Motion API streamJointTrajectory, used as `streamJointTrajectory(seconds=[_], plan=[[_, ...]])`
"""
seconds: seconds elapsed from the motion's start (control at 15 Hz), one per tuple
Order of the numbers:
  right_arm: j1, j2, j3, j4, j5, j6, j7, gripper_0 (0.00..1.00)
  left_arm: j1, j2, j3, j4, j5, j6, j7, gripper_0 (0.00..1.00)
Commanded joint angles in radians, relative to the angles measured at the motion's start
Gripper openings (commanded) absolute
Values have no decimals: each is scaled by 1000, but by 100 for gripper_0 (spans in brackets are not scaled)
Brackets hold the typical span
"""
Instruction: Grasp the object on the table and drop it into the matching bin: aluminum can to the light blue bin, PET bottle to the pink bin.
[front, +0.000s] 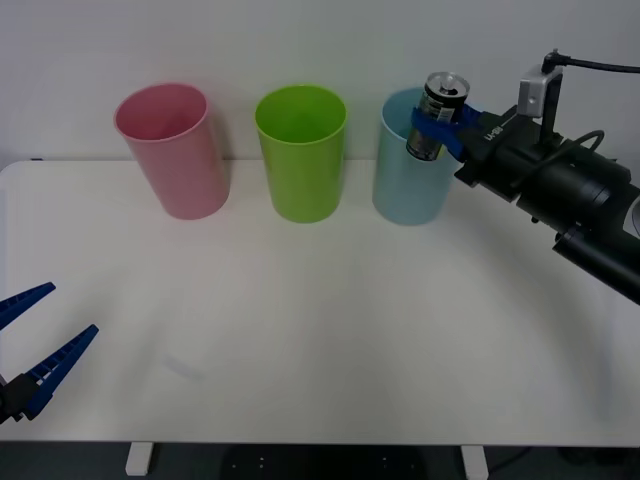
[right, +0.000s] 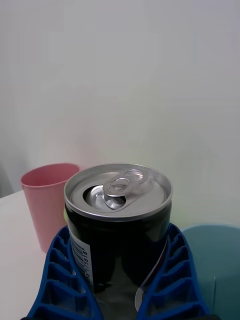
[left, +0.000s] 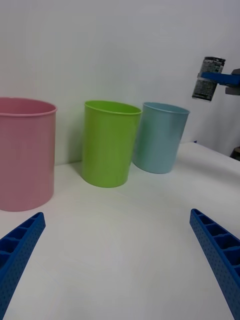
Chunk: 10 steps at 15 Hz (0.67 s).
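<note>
My right gripper (front: 437, 130) is shut on the aluminum can (front: 440, 112), a small dark can with a silver top and pull tab (right: 118, 186). It holds the can slightly tilted in the air, by the right side of the light blue bin's (front: 405, 190) rim and above it. In the right wrist view the blue fingers (right: 56, 280) clasp the can (right: 117, 230) on both sides. The left wrist view shows the can (left: 208, 78) higher than the light blue bin (left: 160, 137). The pink bin (front: 175, 150) stands far left. My left gripper (front: 35, 345) rests open at the table's near-left edge.
A lime green bin (front: 302, 155) stands between the pink and light blue ones, all in a row along the back of the white table (front: 320, 330). A white wall rises right behind them. The right arm (front: 570, 200) reaches in from the right.
</note>
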Motion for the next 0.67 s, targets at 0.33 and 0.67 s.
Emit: streamJointTrajectory(seconds=[0.33,0.67], plan=[[-220,39,-42,275,80,-35,9,0,0,0,0,0,0,0,0,100],[-323,122,-116,426,224,-10,13,0,0,0,0,0,0,0,0,100]])
